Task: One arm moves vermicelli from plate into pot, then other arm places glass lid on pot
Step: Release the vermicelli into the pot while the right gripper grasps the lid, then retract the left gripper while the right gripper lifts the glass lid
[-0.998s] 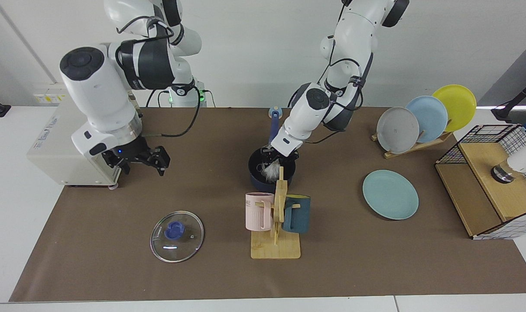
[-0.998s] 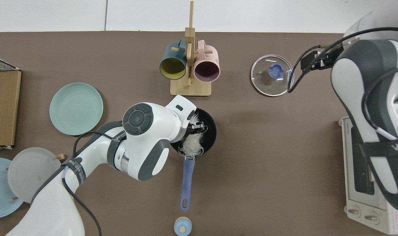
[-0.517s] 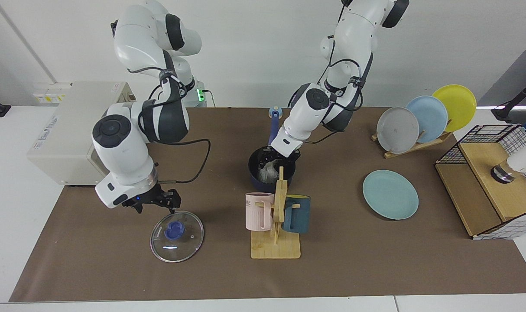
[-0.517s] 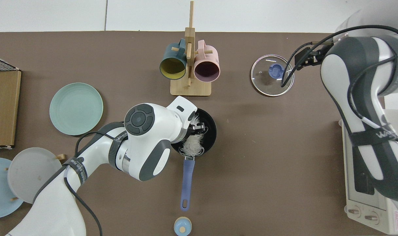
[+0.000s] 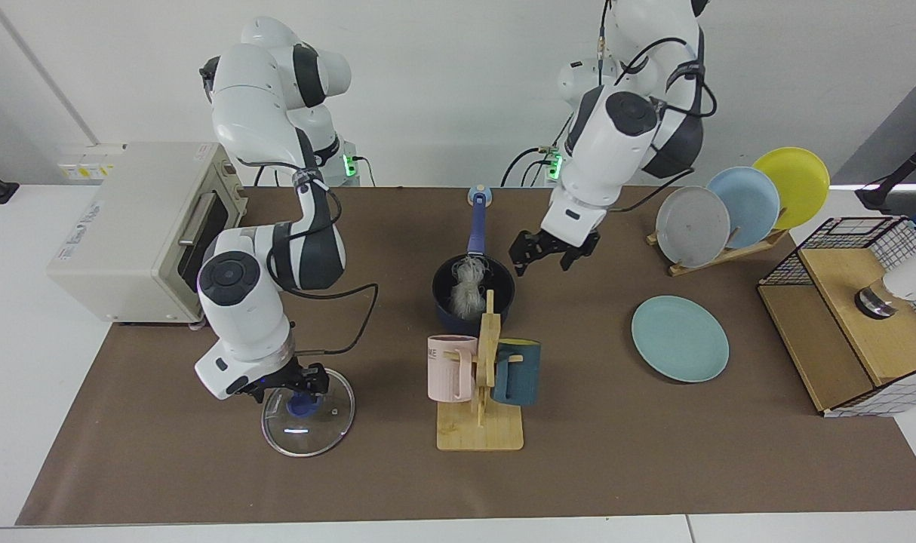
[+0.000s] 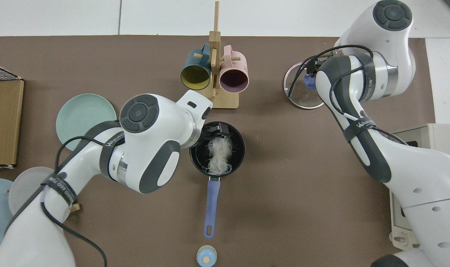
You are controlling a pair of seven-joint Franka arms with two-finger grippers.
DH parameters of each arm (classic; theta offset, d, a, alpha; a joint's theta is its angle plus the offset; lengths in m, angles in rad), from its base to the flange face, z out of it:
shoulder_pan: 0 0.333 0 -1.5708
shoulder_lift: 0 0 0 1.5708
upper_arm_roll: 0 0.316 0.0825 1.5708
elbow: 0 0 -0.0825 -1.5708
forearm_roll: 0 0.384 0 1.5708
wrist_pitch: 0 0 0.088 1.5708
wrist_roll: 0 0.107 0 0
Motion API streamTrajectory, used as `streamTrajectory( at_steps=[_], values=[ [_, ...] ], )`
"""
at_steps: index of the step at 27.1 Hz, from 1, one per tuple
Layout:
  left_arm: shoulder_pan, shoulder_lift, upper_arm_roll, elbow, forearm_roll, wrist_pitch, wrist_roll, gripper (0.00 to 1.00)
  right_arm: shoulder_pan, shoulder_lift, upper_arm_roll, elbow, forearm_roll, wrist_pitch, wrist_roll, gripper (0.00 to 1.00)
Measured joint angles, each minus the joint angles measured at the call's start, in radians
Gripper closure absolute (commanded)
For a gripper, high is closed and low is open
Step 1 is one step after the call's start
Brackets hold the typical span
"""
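The vermicelli (image 5: 469,290) lies as a white tangle inside the dark pot (image 5: 440,292), whose blue handle (image 5: 476,226) points to the back of the table. My left gripper (image 5: 552,256) hangs open and empty, raised above the pot's right side in the facing view. From above, the left gripper (image 6: 217,129) sits over the pot's (image 6: 240,148) rim, beside the vermicelli (image 6: 219,155). The teal plate (image 5: 680,338) is bare. The glass lid (image 5: 308,422) lies flat on the mat. My right gripper (image 5: 299,381) is just above its blue knob (image 5: 301,407).
A wooden mug rack (image 5: 481,430) with a pink and a teal mug stands just in front of the pot. A dish rack (image 5: 730,207) holds three plates at the back right. A toaster oven (image 5: 126,226) sits at the left, a wire basket (image 5: 850,317) at the right.
The left gripper let go of the vermicelli, which stays in the pot, and rose up and away. The right arm swung forward and came down toward the lid's knob.
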Motion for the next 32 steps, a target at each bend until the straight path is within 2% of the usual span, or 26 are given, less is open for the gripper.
streamTrajectory(
  at_steps=[5, 10, 14, 18, 20, 21, 25, 26, 32],
  values=[
    [-0.002, -0.113, 0.131, 0.007, 0.003, -0.123, 0.113, 0.00, 0.001, 0.018, 0.022, 0.002, 0.000, 0.016, 0.000, 0.01],
    [-0.014, -0.193, 0.261, 0.007, 0.003, -0.195, 0.257, 0.00, 0.002, 0.043, 0.029, 0.002, -0.001, 0.040, -0.002, 0.01],
    [-0.041, -0.229, 0.373, 0.007, 0.003, -0.226, 0.378, 0.00, 0.002, 0.056, 0.031, 0.002, -0.003, 0.044, -0.022, 0.01],
    [-0.042, -0.238, 0.435, 0.006, 0.003, -0.229, 0.487, 0.00, 0.002, 0.060, 0.031, 0.003, -0.006, 0.044, -0.035, 0.04],
    [-0.041, -0.238, 0.441, 0.004, 0.003, -0.230, 0.525, 0.00, 0.002, 0.060, 0.031, 0.005, -0.013, 0.044, -0.039, 0.13],
    [-0.041, -0.238, 0.439, 0.003, 0.003, -0.230, 0.537, 0.00, 0.001, 0.059, 0.031, 0.005, -0.017, 0.044, -0.040, 0.25],
    [-0.043, -0.238, 0.429, 0.000, 0.003, -0.230, 0.548, 0.00, -0.002, 0.058, 0.030, 0.007, -0.023, 0.043, -0.045, 0.91],
    [-0.043, -0.238, 0.427, 0.000, 0.003, -0.230, 0.548, 0.00, -0.003, 0.058, 0.030, 0.007, -0.024, 0.043, -0.051, 1.00],
    [-0.039, -0.238, 0.426, 0.000, 0.003, -0.230, 0.549, 0.00, -0.003, 0.053, 0.031, 0.007, -0.025, 0.030, -0.078, 1.00]
  ],
)
